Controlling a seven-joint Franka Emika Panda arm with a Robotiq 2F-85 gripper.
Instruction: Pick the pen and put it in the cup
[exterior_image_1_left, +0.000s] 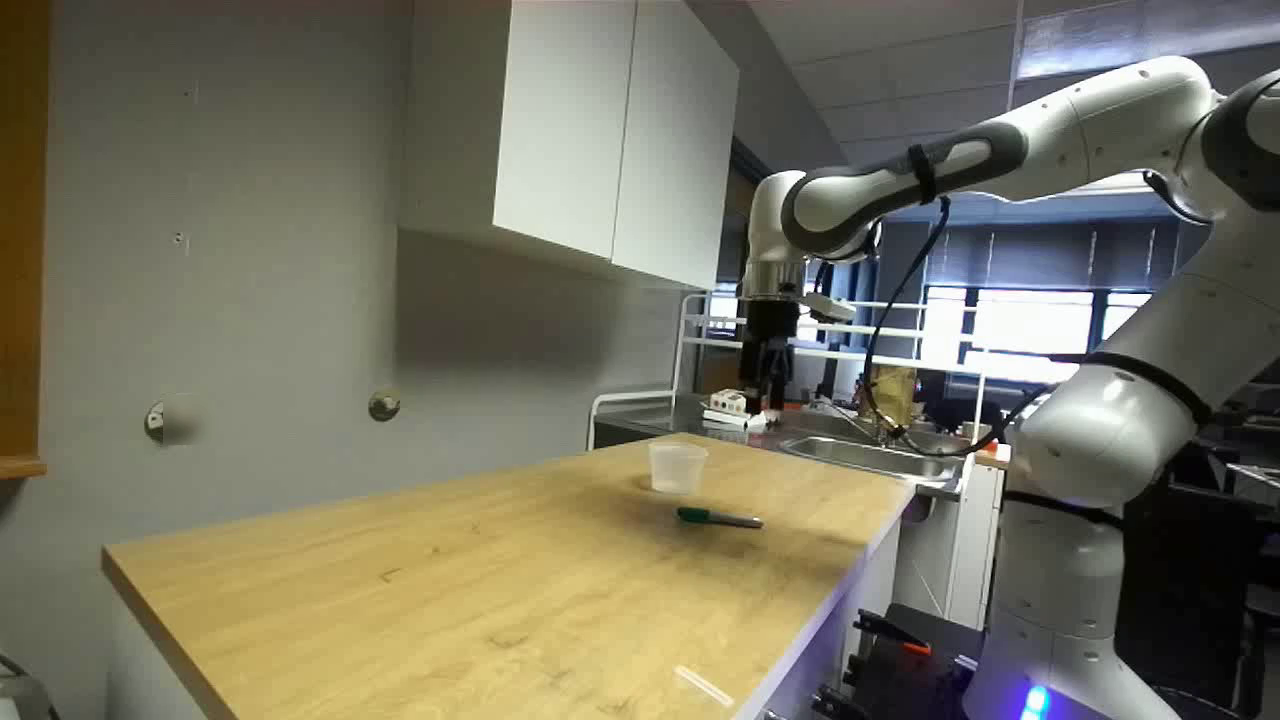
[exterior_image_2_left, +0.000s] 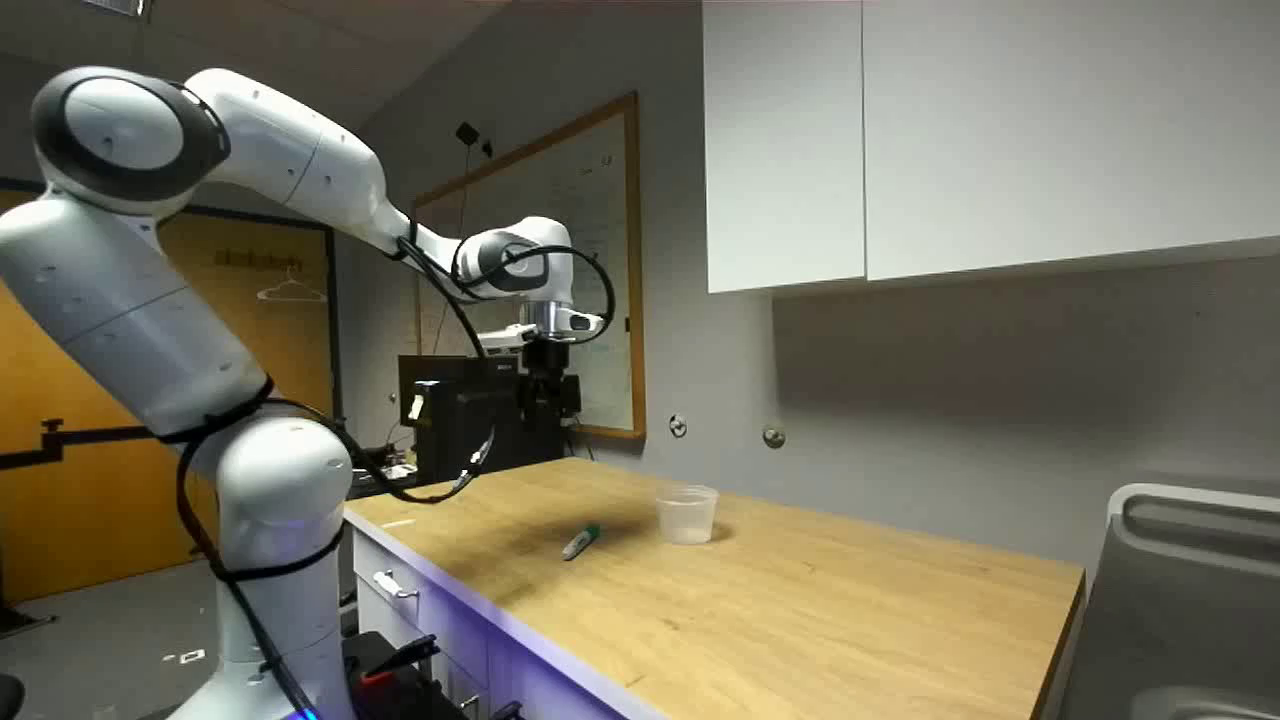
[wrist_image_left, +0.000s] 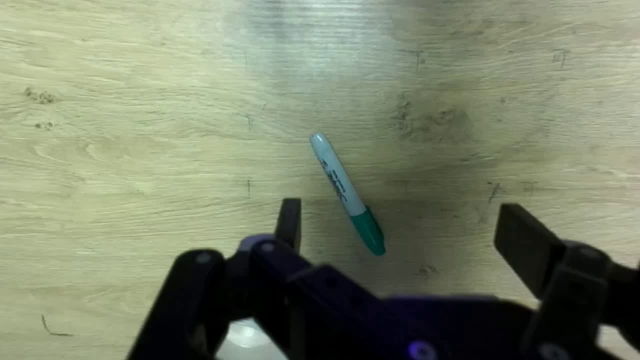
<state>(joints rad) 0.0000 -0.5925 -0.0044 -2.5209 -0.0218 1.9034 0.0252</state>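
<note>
The pen lies flat on the table, about the centre of the wrist view, slanted, with its green cap toward the lower right. The fingers of the gripper are spread wide in the lower part of that view, and nothing is held between them.

If the fingers are brought together without centring, first contact is likely to be made from the left of the frame, where the gap to the pen appears smaller; the pen may then be pushed aside or rolled (a round section is presumed). Because the pen is not squared to the closing direction, a skewed grip may also result. If only the green cap is seized, the pen may swing during lifting. Because the pen is thin, a low grasp is called for, and the table may be struck by the fingers.

The cup stands upright near the pen, apart from it, below the centre in both exterior views. It may be knocked by a spread finger, or tipped if its rim is caught by the pen.
</note>
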